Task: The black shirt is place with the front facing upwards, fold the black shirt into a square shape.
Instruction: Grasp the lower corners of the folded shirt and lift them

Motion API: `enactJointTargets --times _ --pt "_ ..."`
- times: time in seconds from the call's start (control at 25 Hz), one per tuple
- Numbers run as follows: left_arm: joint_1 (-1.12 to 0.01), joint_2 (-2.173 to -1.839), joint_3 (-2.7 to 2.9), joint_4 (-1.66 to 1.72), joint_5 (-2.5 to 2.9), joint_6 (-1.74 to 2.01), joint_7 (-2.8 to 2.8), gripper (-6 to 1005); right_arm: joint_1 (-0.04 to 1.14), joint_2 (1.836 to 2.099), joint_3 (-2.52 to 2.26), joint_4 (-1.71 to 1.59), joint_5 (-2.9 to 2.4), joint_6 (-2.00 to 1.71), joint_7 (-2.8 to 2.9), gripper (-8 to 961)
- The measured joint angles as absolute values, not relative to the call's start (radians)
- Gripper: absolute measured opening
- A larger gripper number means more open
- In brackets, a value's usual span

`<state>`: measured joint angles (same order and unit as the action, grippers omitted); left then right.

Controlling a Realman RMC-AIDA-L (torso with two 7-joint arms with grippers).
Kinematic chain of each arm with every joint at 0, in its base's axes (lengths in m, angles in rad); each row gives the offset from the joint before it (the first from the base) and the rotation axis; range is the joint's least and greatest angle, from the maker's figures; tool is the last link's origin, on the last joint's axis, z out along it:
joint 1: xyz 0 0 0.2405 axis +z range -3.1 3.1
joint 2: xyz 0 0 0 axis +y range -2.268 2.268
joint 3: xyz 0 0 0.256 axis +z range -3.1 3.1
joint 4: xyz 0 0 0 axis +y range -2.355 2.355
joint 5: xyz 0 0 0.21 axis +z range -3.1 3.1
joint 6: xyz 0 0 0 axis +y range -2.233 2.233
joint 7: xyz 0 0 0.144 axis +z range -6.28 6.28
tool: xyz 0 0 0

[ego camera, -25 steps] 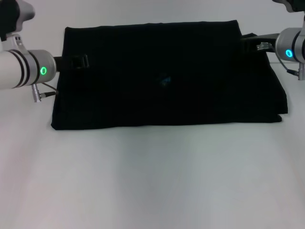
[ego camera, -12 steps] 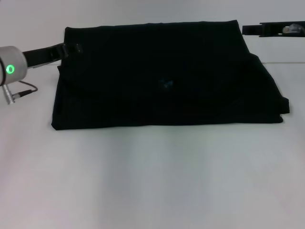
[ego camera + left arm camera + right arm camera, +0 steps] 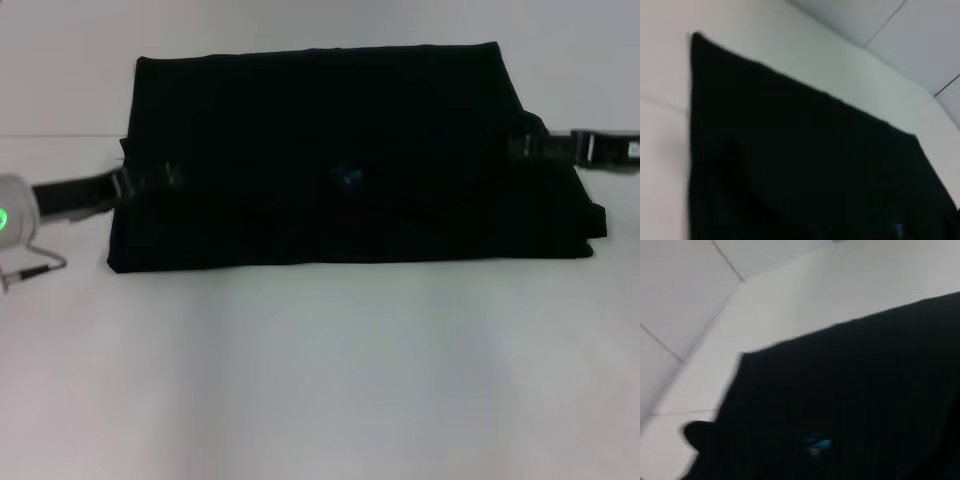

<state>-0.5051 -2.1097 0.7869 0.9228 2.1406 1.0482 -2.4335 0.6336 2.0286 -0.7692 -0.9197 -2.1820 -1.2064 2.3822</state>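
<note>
Risk first: black shirt (image 3: 340, 160), a wide folded slab across the upper half of the head frame on the white table (image 3: 320, 380), has stacked layers that could slip or bunch if either side gets dragged unevenly. Left gripper (image 3: 150, 181) sits at the shirt's left edge, right gripper (image 3: 522, 147) at its right edge; cannot tell if either is clenched or released, black on black. Blue neck label (image 3: 347, 175) shows mid-shirt. Nothing else nearby blocks the arms.
</note>
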Motion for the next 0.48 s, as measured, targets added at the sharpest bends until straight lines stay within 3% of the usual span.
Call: enactJointTargets --times 0.2,0.32,0.48 --pt "-0.494 -2.087 0.787 0.850 2.133 1.052 -2.425 877 0.524 2.039 -0.759 -0.887 -1.946 -1.255 2.251 940" --pt "-0.506 -2.069 0.787 0.799 2.124 1.026 -2.363 876 0.507 2.023 -0.745 -0.827 -1.875 -1.274 2.196 923" --pt "-0.514 -2.073 0.787 0.776 2.122 0.963 -2.278 875 0.516 2.005 -0.730 -0.771 -1.862 -1.289 2.163 911"
